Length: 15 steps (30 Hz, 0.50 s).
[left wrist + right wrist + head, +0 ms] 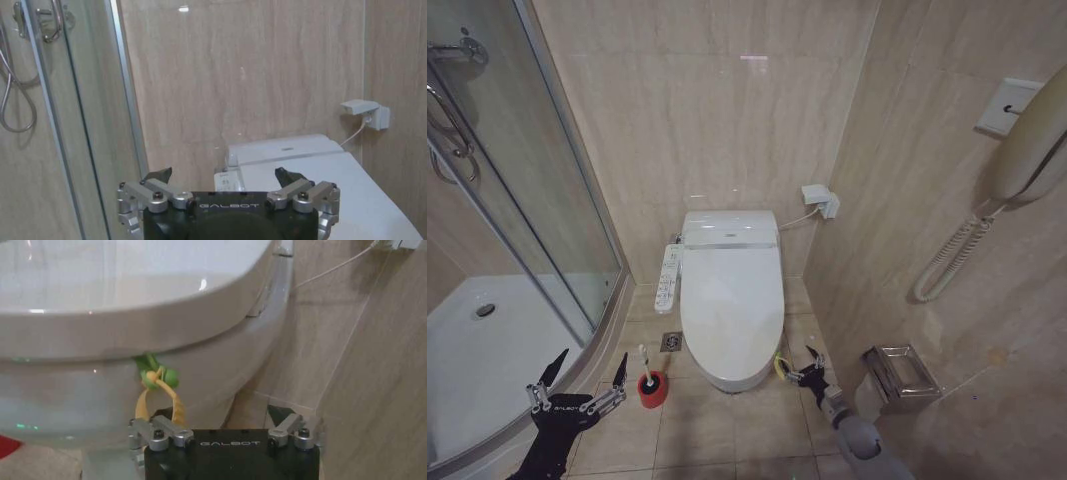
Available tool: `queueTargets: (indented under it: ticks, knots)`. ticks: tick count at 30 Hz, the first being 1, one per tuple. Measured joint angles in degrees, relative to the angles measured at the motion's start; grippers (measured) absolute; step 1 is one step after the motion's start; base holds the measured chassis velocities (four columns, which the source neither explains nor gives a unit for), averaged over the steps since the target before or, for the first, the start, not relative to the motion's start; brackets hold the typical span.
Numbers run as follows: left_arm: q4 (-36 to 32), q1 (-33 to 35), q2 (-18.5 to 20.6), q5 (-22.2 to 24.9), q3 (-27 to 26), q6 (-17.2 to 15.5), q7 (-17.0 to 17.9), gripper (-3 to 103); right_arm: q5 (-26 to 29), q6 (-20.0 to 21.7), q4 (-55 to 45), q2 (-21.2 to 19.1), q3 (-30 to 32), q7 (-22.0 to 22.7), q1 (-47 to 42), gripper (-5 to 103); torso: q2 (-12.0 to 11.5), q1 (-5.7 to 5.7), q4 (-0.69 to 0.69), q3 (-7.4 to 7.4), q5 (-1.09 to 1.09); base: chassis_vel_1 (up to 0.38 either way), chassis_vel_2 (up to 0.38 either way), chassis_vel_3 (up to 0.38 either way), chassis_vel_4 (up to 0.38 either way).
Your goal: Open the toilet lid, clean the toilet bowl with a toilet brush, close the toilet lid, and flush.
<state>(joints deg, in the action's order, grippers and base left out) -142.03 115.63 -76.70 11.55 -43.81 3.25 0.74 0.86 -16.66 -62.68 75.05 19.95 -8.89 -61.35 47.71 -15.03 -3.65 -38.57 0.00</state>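
- The toilet lid (pixel 732 300) is down and closed, so it covers the toilet bowl (pixel 100 390); of the bowl, the white outer wall below the lid edge can be seen in the right wrist view.
- The toilet stands against the beige tiled back wall (pixel 717 110), between the glass shower door (pixel 537 180) on the robot's left and the side wall on its right.
- The long white control panel (pixel 668 277) with buttons sits along the toilet's left side, near its rear part.
- The toilet brush (pixel 644 366) stands upright in its round red holder (pixel 653 390) on the floor, just beside the front left of the toilet.
- The left gripper (pixel 585 372) is held up above the height of the toilet lid, well above the floor and the brush; its fingers are spread wide apart and hold nothing.
- The right gripper (pixel 799 362) is low at the front right of the toilet, near the side wall.
- In the right wrist view, the right gripper (pixel 223 415) has its fingers spread, and a yellow band loop (pixel 160 400) hangs from a green clip (pixel 155 374) under the lid edge, just in front of one fingertip. I cannot tell if the finger touches the loop.
- A wall socket with a white cable (pixel 821 203) is on the right side wall, just by the back corner.
- A wall phone (pixel 1027 140) with a coiled cord and a metal paper holder (pixel 899 375) are on the right side wall.
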Motion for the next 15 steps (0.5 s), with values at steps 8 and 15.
queueTargets:
  ticks: [8,15]
  knots:
    - [0.0,0.0,0.0,0.0,0.0,0.0,0.0,100,0.03,-0.26,-0.69,-0.47,0.52,0.01,-0.43,67,0.0,0.0,0.0,0.0,0.0,0.0,0.0,0.0,0.0]
    - [0.0,0.0,0.0,0.0,0.0,0.0,0.0,100,0.8,-0.26,-2.1,-1.08,0.83,0.01,-0.93,35,0.0,0.0,0.0,0.0,0.0,0.0,0.0,0.0,0.0]
